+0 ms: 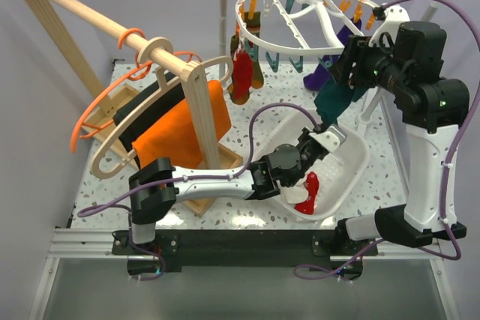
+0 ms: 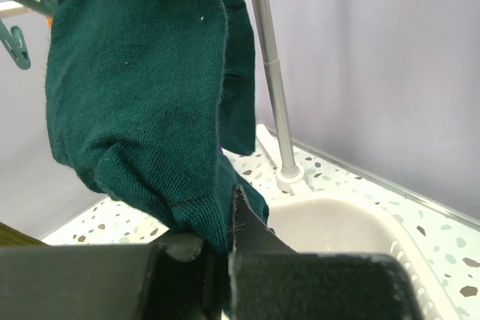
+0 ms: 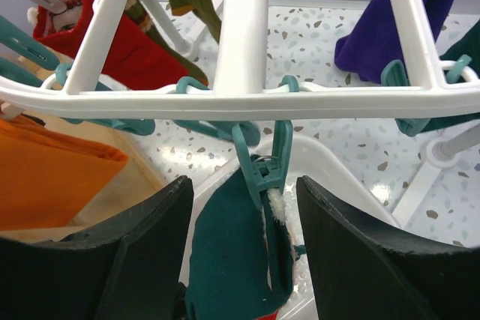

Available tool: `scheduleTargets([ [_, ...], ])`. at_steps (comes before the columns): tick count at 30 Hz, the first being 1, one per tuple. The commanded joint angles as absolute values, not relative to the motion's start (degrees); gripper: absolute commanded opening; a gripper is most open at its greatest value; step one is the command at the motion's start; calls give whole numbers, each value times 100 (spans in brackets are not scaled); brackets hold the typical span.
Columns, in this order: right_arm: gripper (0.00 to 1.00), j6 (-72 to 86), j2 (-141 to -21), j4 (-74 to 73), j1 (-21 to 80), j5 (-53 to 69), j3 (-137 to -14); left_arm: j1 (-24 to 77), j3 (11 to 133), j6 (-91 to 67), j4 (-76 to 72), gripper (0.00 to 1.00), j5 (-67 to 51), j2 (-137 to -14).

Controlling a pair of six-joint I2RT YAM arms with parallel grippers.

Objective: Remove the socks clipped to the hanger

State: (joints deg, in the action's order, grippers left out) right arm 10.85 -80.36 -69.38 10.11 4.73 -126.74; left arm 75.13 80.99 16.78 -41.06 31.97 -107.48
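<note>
Teal-green sock (image 1: 334,103), one of six we count on the hanger (image 3: 241,35): left fingers (image 2: 300,279) pinch its lower end; right fingers (image 3: 112,260) gape, clearing its clip (image 3: 264,166) both sides. One red sock (image 1: 307,194) lies in the tub (image 1: 358,157).

One white hanger (image 1: 309,7), one basin (image 1: 358,157), and seven socks (image 1: 241,79): six hanging clipped, one red in the basin.

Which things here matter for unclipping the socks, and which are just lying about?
Job: white clip hanger; dark green sock, pinched in the left claw; teal clip holding it, inside the open right claw; clipped red sock and purple sock; white basket with a loose red sock.
Lying about: wooden coat hanger, orange cloth, thin orange hanger, wooden rail.
</note>
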Motion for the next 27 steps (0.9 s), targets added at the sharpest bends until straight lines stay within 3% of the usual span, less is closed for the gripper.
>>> scheduleTargets([
  [1,60,976,-7919,-6513,1020,721,-12542,7532,8042,1407,-4236,0,3024,-10354],
  [22,49,870,-8104,-6275,1028,589,-12489,7611,7980,1283,-4122,0,2900,-10072],
  [27,42,870,-8112,-6249,1028,580,-12507,7620,7980,1292,-4096,0,2900,-10037],
])
